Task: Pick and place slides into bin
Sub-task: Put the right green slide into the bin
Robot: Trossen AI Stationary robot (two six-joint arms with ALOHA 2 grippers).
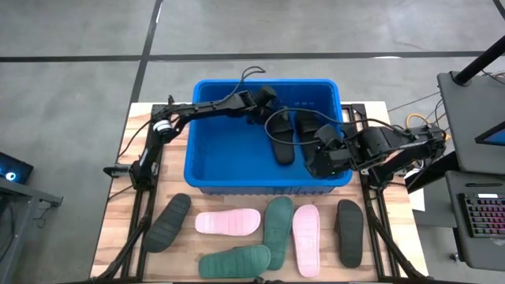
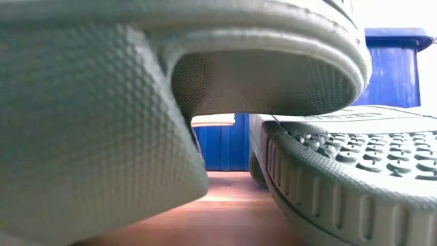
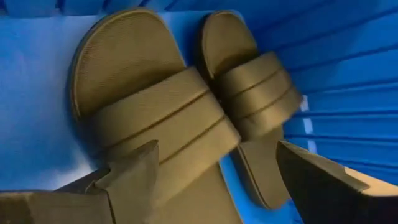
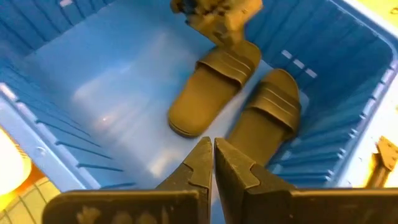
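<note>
Two black slides (image 1: 293,134) in bin (image 1: 207,150)

The left gripper (image 1: 272,106) reaches in from the left edge, fingers (image 3: 134,171) spread wide — holding nothing. The right gripper (image 4: 213,163) — fingers pressed together — hangs opposite.

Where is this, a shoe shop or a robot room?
Probably a robot lab or workshop, not a shop. Two dark robot arms work at a wooden table on a bare grey concrete floor, with cables and a black computer keyboard beside it.
</note>
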